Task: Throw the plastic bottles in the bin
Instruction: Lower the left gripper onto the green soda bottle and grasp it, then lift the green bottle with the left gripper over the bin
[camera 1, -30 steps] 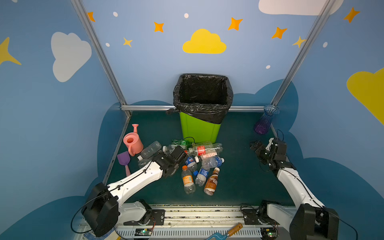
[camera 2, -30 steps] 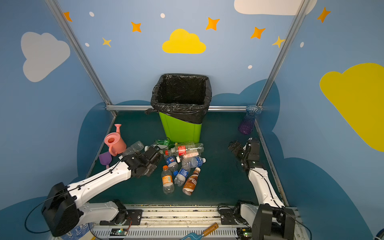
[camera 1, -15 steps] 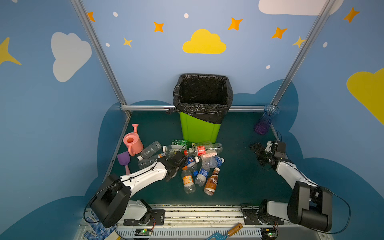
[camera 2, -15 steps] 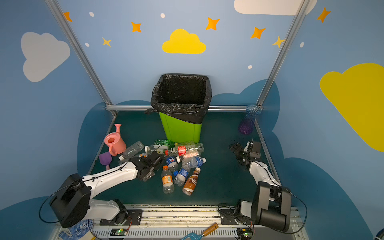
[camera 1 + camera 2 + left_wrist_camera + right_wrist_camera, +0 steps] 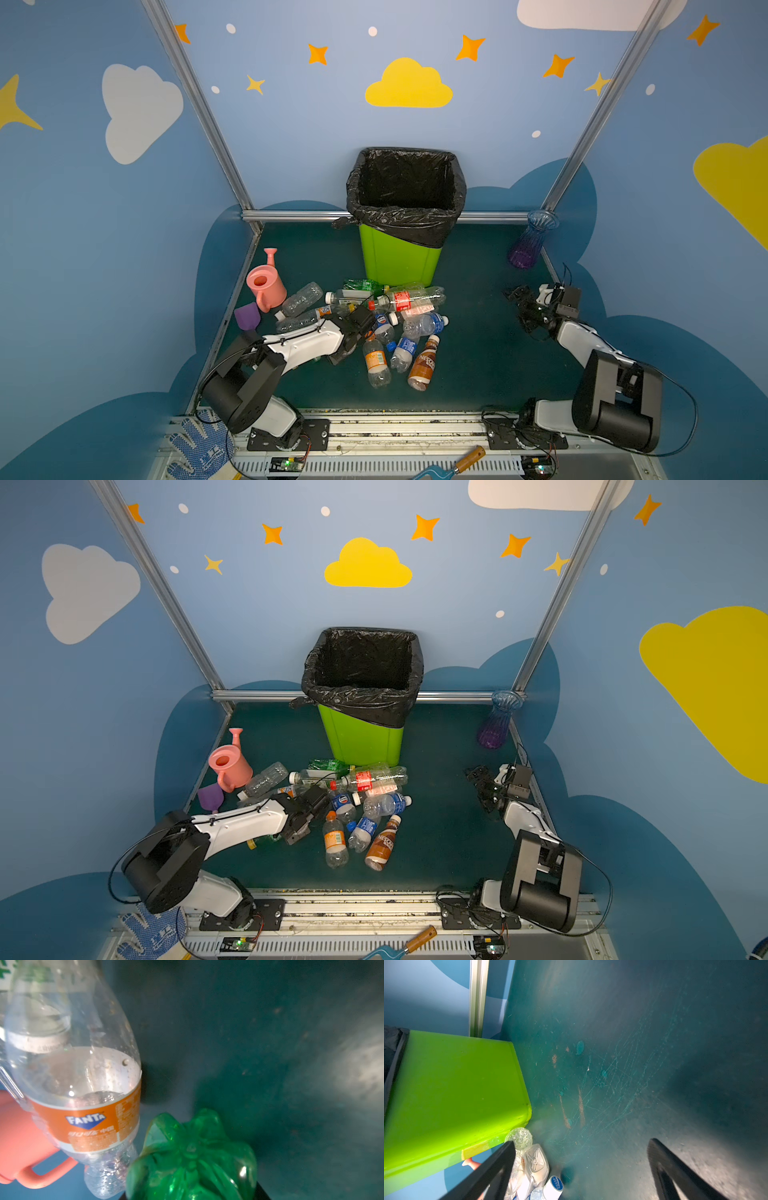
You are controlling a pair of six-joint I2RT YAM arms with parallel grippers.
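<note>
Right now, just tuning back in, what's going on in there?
The left gripper is down in the plastic bottles heaped before the bin, with a green bottle right at its jaws; a firm grip can't be confirmed. The right gripper hangs open and empty off to the side. No bottle shows inside the bin.

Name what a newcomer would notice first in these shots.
The lime-green bin with its black liner stands at the back centre, towering over everything else. Right in front of it lies a jumble of plastic bottles, with the left arm stretched to its left edge. In the left wrist view a green bottle fills the foreground, base toward the camera.
</note>
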